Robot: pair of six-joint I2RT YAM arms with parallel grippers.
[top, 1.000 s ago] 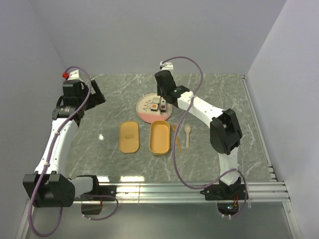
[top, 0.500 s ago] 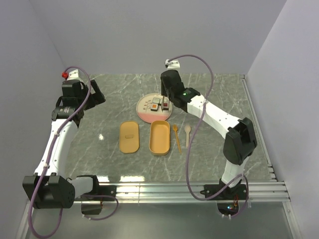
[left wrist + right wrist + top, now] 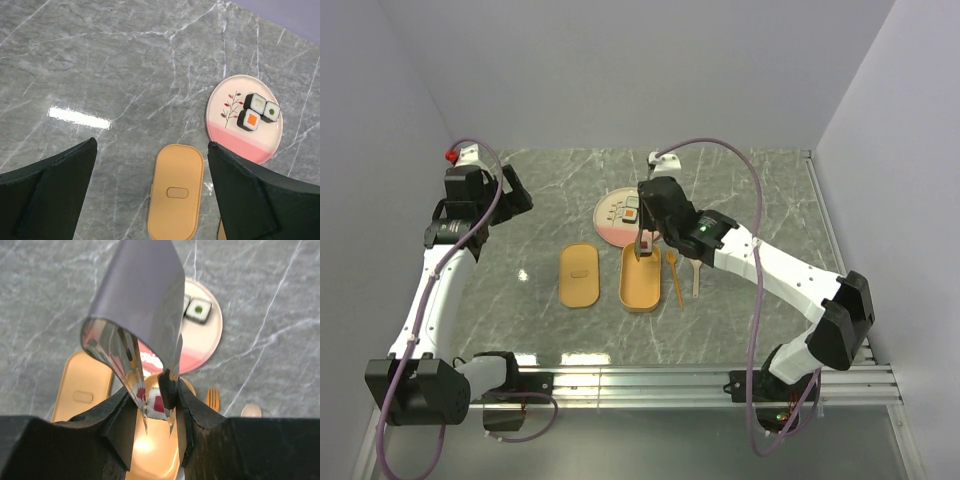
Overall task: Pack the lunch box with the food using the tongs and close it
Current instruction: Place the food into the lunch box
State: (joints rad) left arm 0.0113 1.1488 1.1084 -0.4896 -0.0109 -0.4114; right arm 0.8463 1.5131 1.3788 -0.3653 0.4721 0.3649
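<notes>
My right gripper [image 3: 151,392] is shut on the tongs [image 3: 145,300], whose shiny arms run down between its black fingers [image 3: 117,412]. The tong tips pinch one food piece [image 3: 158,403], a roll with white rice and a red centre. It hangs over the far end of the open lunch box base [image 3: 150,455] [image 3: 639,283]. The flat lid [image 3: 176,197] [image 3: 578,276] lies left of the base. Three more food pieces [image 3: 257,111] sit on the pink-and-cream plate [image 3: 232,142] [image 3: 612,228]. My left gripper [image 3: 152,150] [image 3: 510,190] is open, high above the table at the far left.
An orange fork-tipped utensil [image 3: 676,280] and a beige spoon [image 3: 696,270] lie side by side just right of the box base. My right arm [image 3: 770,265] stretches across the right half of the table.
My right gripper has come away from the plate toward the near side, carrying a roll in the tongs to over the box base. The left arm has barely moved.
</notes>
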